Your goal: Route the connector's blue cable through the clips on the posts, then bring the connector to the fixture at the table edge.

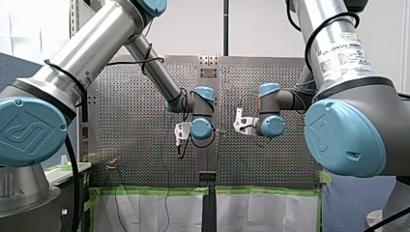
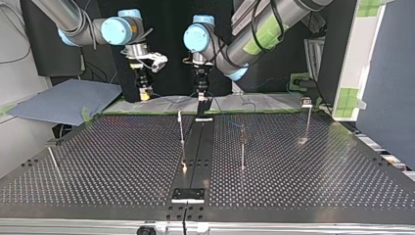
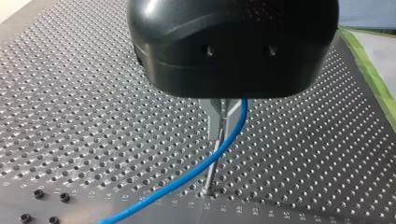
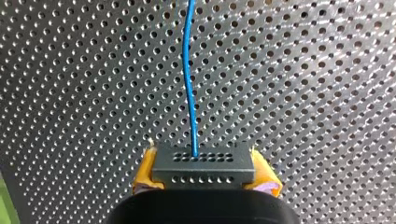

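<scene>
**Connector in the right grip, cable in the left, both at the far edge**

Right wrist view first: clamped firmly on the connector (image 4: 203, 168) with my right gripper (image 4: 204, 179), a yellow pad (image 4: 147, 170) pressed against each end of the dark, hole-dotted block. Running out of its upper face and straight ahead over the perforated table (image 4: 70, 93): the blue cable (image 4: 188, 79), with only a slight bend.

Over to the left wrist view. Pinching that same cable with my left gripper (image 3: 223, 128), metal fingers (image 3: 211, 119) drawn together to a thin dark slit. Crossing at the tips, then sweeping off low across the plate. Just below the tips, a thin metal rod (image 3: 210, 175), foot planted on the plate. Touching the fingers or not? Cannot tell.

Now from across the table, in the top view. Hanging side by side at the far edge with both grippers, well apart from the fixture (image 2: 187, 195) down at the near edge. Right one at the view's left, left one near it, over the far end of the black centre strip (image 2: 195, 147). Standing between grippers and fixture: a first post (image 2: 181, 132) just left of the strip, a second post (image 2: 242, 147) to its right, and a third post (image 2: 308, 122) further right, with a small clip (image 2: 307, 102) on top. Too small to tell what tops the other two.

Front view last: reaching in from both sides with my left arm (image 1: 154, 72) and my right arm (image 1: 290, 99), wrists near each other over the middle of the board, fingers hidden behind them.
</scene>
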`<state>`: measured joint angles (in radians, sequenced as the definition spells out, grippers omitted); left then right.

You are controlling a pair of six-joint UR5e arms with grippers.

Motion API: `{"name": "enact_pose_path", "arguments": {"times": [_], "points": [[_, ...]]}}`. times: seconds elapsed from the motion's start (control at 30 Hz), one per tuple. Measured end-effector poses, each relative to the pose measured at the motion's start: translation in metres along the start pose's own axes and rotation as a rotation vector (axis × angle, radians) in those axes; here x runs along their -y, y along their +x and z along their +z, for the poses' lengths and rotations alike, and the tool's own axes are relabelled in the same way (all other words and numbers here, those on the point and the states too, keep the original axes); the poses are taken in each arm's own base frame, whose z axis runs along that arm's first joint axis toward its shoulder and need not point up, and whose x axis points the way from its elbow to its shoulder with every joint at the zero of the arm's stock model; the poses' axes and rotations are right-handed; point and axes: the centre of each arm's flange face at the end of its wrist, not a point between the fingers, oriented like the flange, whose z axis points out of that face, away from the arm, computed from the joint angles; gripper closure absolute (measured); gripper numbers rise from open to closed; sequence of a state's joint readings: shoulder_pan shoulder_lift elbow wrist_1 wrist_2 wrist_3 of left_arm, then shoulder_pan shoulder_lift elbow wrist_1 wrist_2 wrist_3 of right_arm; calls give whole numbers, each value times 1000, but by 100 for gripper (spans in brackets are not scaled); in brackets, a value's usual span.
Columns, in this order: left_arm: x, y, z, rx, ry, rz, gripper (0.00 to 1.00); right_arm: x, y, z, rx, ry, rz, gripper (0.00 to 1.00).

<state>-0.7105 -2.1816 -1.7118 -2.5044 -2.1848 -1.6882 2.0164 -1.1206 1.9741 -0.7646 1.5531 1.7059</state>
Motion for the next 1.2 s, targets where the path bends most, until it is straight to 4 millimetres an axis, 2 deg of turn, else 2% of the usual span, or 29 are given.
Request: {"name": "enact_pose_path", "arguments": {"times": [0.27, 0.57, 1.03, 1.2], "points": [[2, -2, 4, 5, -6, -2, 100, -9, -4, -2, 14, -19, 1, 100], [10, 12, 11, -8, 0, -21, 100, -16, -10, -2, 26, -32, 3, 100], [8, 12, 14, -6, -12, -33, 100, -23, -35, 2, 48, -38, -12, 100], [8, 12, 14, -7, -13, -32, 100, -22, -38, 4, 37, -24, -17, 100]]}}
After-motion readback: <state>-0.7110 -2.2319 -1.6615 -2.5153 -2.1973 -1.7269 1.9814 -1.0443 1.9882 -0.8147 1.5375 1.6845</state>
